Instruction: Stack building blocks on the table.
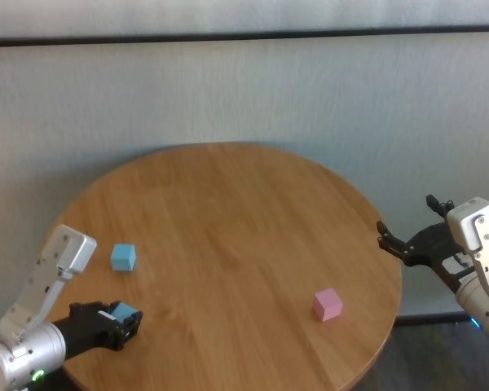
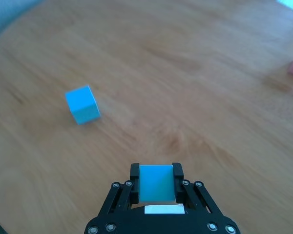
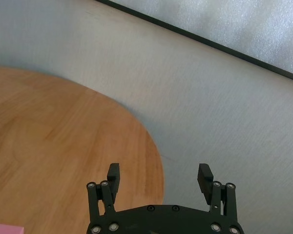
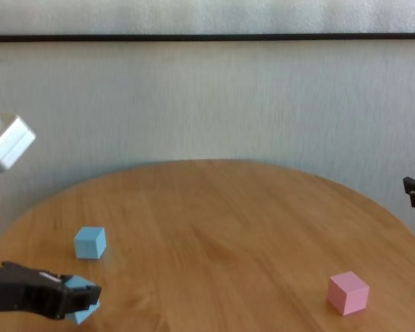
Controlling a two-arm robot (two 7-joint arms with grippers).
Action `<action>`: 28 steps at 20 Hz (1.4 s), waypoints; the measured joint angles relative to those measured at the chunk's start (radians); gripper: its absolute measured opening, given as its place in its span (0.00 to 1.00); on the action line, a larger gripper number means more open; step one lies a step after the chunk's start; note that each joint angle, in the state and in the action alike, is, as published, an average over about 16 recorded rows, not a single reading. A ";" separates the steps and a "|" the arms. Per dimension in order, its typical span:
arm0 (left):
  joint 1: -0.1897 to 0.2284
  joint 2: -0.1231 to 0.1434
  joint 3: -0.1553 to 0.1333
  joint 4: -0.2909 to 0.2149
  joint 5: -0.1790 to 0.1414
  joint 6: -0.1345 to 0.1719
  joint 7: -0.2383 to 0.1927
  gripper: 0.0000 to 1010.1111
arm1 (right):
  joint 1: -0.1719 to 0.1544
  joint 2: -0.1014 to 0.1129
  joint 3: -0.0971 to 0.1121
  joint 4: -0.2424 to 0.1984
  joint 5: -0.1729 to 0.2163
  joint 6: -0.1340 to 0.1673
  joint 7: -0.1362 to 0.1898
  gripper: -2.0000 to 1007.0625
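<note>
My left gripper (image 1: pixel 129 319) is shut on a light blue block (image 1: pixel 125 311) at the table's near left; the left wrist view shows that block (image 2: pixel 156 182) clamped between both fingers, and in the chest view it (image 4: pixel 79 301) sits tilted in the gripper (image 4: pixel 83 296) just over the wood. A second light blue block (image 1: pixel 123 257) (image 2: pixel 82 104) (image 4: pixel 90 243) rests on the table a little farther back. The pink block (image 1: pixel 328 304) (image 4: pixel 347 292) lies at the near right. My right gripper (image 1: pixel 406 244) (image 3: pixel 159 179) hangs open beyond the table's right edge, holding nothing.
The round wooden table (image 1: pixel 228 220) stands before a pale wall (image 1: pixel 244 90) with a dark rail. Its right rim (image 3: pixel 154 151) curves just under the right gripper.
</note>
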 joint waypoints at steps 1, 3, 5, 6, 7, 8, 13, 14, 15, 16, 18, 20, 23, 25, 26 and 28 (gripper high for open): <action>-0.004 0.003 0.004 0.000 0.007 -0.009 -0.010 0.40 | 0.000 0.000 0.000 0.000 0.000 0.000 0.000 1.00; -0.016 0.009 0.014 0.002 0.024 -0.028 -0.032 0.39 | 0.000 0.000 0.000 0.000 0.000 0.000 0.000 1.00; -0.032 0.013 0.026 0.005 0.042 -0.047 -0.055 0.39 | 0.000 0.000 0.000 0.000 0.000 0.000 0.000 1.00; -0.041 0.014 0.033 0.008 0.051 -0.056 -0.066 0.39 | 0.000 0.000 0.000 0.000 0.000 0.000 0.000 1.00; -0.052 0.014 0.041 0.012 0.060 -0.063 -0.078 0.39 | 0.000 0.000 0.000 0.000 0.000 0.000 0.000 1.00; -0.063 0.014 0.049 0.016 0.070 -0.070 -0.091 0.39 | 0.000 0.000 0.000 0.000 0.000 0.000 0.000 1.00; -0.123 0.004 0.098 0.045 0.115 -0.096 -0.147 0.39 | 0.000 0.000 0.000 0.000 0.000 0.000 0.000 1.00; -0.135 0.000 0.107 0.052 0.123 -0.100 -0.156 0.39 | 0.000 0.000 0.000 0.000 0.000 0.000 0.000 1.00; -0.146 -0.005 0.116 0.059 0.130 -0.103 -0.164 0.39 | 0.000 0.000 0.000 0.000 0.000 0.000 0.000 1.00; -0.156 -0.010 0.125 0.066 0.136 -0.106 -0.171 0.39 | 0.000 0.000 0.000 0.000 0.000 0.000 0.000 1.00; -0.173 -0.022 0.141 0.080 0.148 -0.109 -0.183 0.39 | 0.000 0.000 0.000 0.000 0.000 0.000 0.000 1.00; -0.190 -0.035 0.156 0.094 0.158 -0.113 -0.195 0.39 | 0.000 0.000 0.000 0.000 0.000 0.000 0.000 1.00; -0.210 -0.053 0.175 0.115 0.170 -0.116 -0.209 0.39 | 0.000 0.000 0.000 0.000 0.000 0.000 0.000 1.00; -0.223 -0.066 0.188 0.129 0.176 -0.118 -0.218 0.39 | 0.000 0.000 0.000 0.000 0.000 0.000 0.000 1.00; -0.229 -0.072 0.193 0.136 0.179 -0.120 -0.222 0.39 | 0.000 0.000 0.000 0.000 0.000 0.000 0.000 1.00; -0.240 -0.083 0.204 0.150 0.184 -0.123 -0.230 0.39 | 0.000 0.000 0.000 0.000 0.000 0.000 0.000 1.00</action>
